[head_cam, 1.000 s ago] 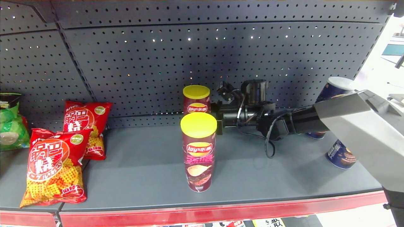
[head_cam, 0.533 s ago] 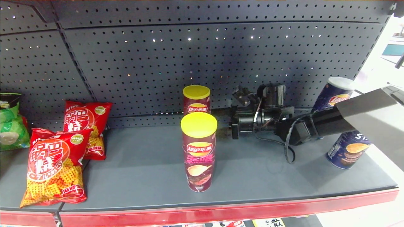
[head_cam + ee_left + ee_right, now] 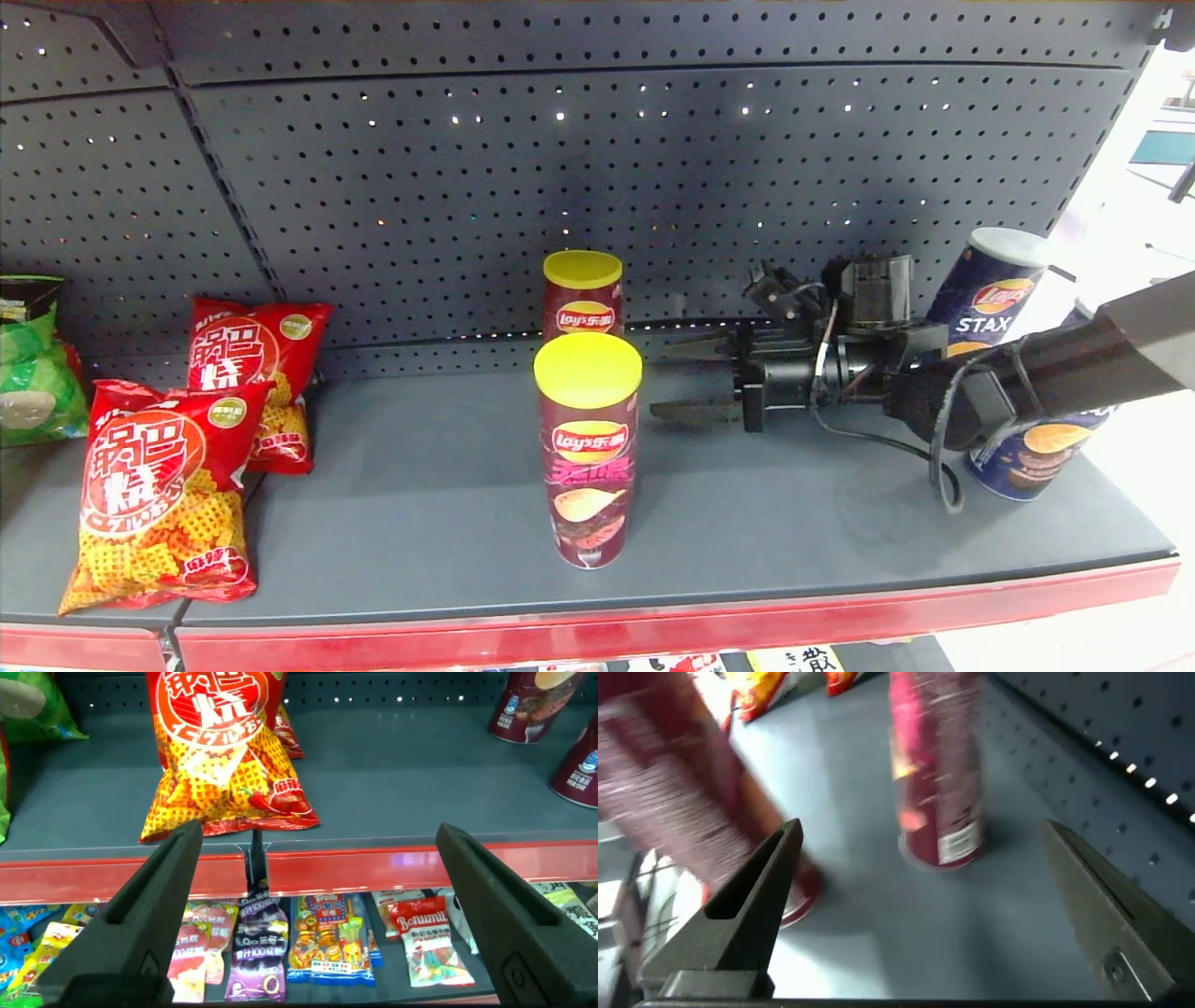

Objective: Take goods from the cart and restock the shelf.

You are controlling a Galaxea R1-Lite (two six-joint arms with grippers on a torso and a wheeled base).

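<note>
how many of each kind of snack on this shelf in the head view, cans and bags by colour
maroon chip cans with yellow lids: 2
blue chip cans: 2
red snack bags: 2
green snack bag: 1
total: 7

This is looking like a shop aisle: a pegboard-backed shelf [image 3: 420,495] with a red front rail [image 3: 653,623] is carrying crisp cans [image 3: 586,448] and snack bags [image 3: 154,495]. On the level below, sweet packets [image 3: 322,943] are sitting in rows.
</note>
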